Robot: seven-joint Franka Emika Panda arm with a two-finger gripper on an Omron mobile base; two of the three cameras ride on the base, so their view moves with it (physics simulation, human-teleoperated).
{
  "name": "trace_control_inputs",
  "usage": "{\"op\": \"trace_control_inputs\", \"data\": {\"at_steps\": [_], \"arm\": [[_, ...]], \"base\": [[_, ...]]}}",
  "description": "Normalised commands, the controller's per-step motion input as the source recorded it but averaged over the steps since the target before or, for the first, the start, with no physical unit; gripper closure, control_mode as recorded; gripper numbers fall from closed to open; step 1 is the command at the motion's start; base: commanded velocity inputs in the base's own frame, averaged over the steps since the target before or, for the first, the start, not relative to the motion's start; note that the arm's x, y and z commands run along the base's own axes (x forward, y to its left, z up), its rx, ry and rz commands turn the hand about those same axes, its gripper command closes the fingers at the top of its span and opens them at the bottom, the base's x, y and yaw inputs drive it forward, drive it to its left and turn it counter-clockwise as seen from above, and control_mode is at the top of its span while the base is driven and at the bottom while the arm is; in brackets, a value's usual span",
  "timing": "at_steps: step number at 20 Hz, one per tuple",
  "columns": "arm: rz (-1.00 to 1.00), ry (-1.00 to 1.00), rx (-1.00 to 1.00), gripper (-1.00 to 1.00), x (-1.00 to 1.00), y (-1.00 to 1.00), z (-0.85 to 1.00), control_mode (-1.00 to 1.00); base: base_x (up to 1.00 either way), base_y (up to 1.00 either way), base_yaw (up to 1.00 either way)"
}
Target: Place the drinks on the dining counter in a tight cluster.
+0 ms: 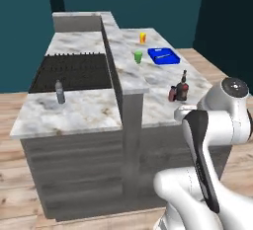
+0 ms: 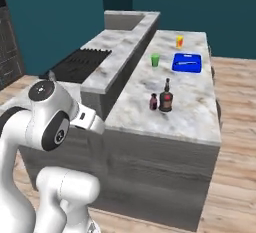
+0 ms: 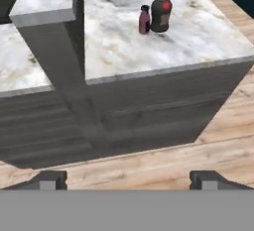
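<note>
The slim grey-clear water bottle [image 1: 60, 92] stands alone on the left marble tabletop [image 1: 84, 110] beside the stove, well apart from the squat dark brown bottle [image 2: 166, 97] and tiny maroon bottle [image 2: 153, 101] touching on the dining tabletop [image 2: 195, 112]. It looks light, rigid, slippery; grip mid-body. Jaws wide, empty.

The robot's arm [image 1: 212, 140] is built of glossy white, rounded shell segments, thick and tubular, joined by dark grey to black bands at the joints. A round dark grey cap with a small pale centre mark [image 1: 235, 87] closes one joint housing, and a long black strip runs down the side of a link. From the other side, a black ring encircles a grey disc on the fat white joint [image 2: 54, 129]. The gripper [image 3: 129, 179] ends in two small dark grey, blocky fingertips [image 3: 49, 179].
</note>
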Motion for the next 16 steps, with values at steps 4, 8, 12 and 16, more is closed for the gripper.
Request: {"op": "trace_control_inputs", "data": {"at_steps": [4,8,12,16], "arm": [[0.00,0.00,0.00,-1.00,0.00,0.00,0.00,1.00],[0.00,0.00,0.00,-1.00,0.00,0.00,0.00,1.00],[0.00,0.00,0.00,-1.00,0.00,0.00,0.00,1.00],[0.00,0.00,0.00,-1.00,0.00,0.00,0.00,1.00]], "base": [[0.00,1.00,0.41],[0.51,0.92,0.00],[0.72,0.72,-0.29],[0.37,0.61,-0.51]]}}
